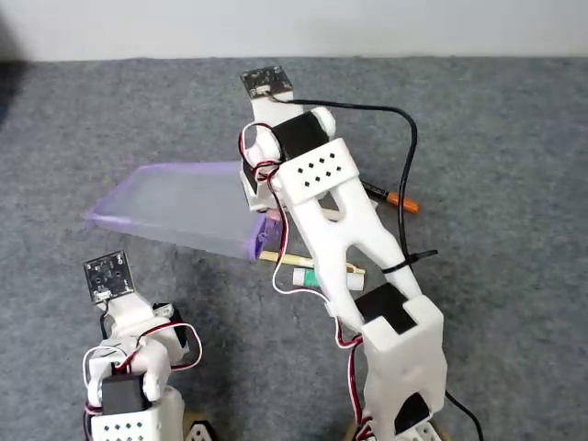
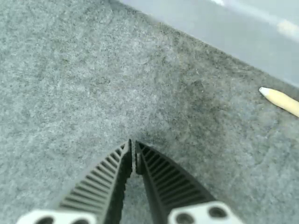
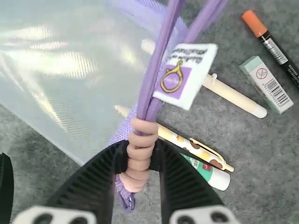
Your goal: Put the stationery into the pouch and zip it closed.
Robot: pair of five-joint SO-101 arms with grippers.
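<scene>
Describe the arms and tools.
The right arm and left arm are white plastic with black motor blocks and red, white and black wires. A black cable loops off the right one. The left tool and right tool have black ribbed fingers.

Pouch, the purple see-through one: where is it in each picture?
High view: the pouch is left of centre.
Left wrist view: probably the pouch, a pale sheet beyond the shut left gripper.
Right wrist view: the pouch spreads behind its coiled pull, which the right gripper pinches.
Shared landmark: the grey carpet.
</scene>
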